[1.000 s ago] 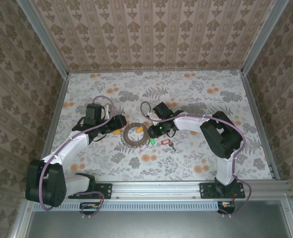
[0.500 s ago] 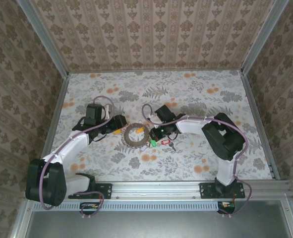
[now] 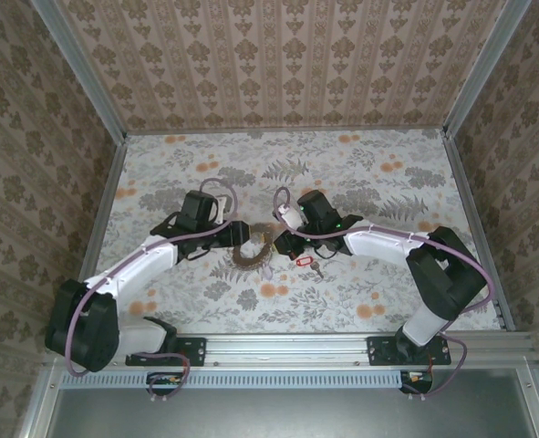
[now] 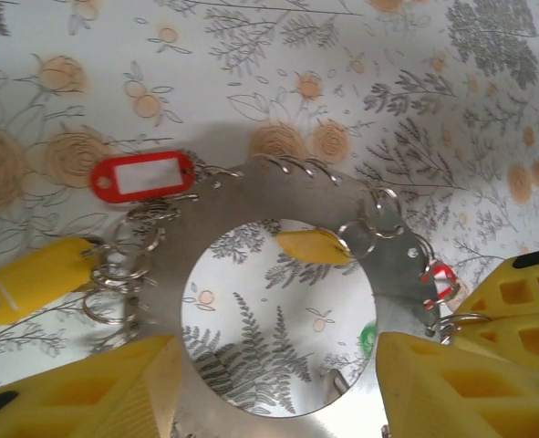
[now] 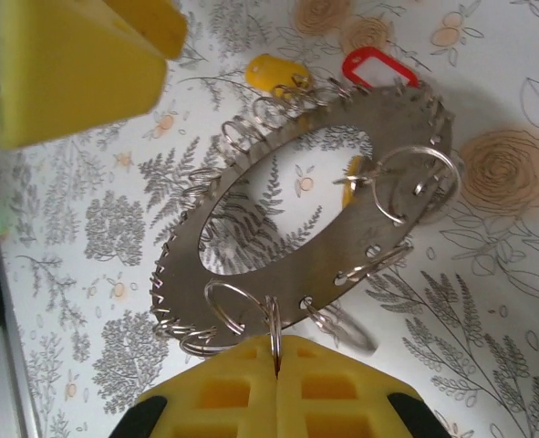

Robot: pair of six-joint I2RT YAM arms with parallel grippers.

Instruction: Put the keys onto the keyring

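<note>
The keyring (image 3: pixel 253 253) is being held up at a tilt by the right gripper near the middle of the table (image 3: pixel 369 173), between the two grippers. In the wrist views it is showing as a flat grey metal disc (image 4: pixel 278 193) with a big round hole, its rim toothed and hung all round with wire loops (image 4: pixel 123 269). A yellow tag (image 4: pixel 32 278) is trailing from a bunch of those loops, a red tag (image 4: pixel 143 175) is sitting at the rim just beside it, and a second yellow tag (image 4: pixel 313 245) is showing through the hole. The left gripper (image 4: pixel 276 354) is standing with its fingers spread wide, one on each side of the disc's near part; whether they are pressing on it is unclear. The right gripper (image 5: pixel 275 347) is closing its fingers tight together, pinching one loop (image 5: pixel 274 321) at the disc's rim. A key (image 3: pixel 316 270) is lying on the table just beside the right gripper (image 3: pixel 281 245), apart from the keyring.
</note>
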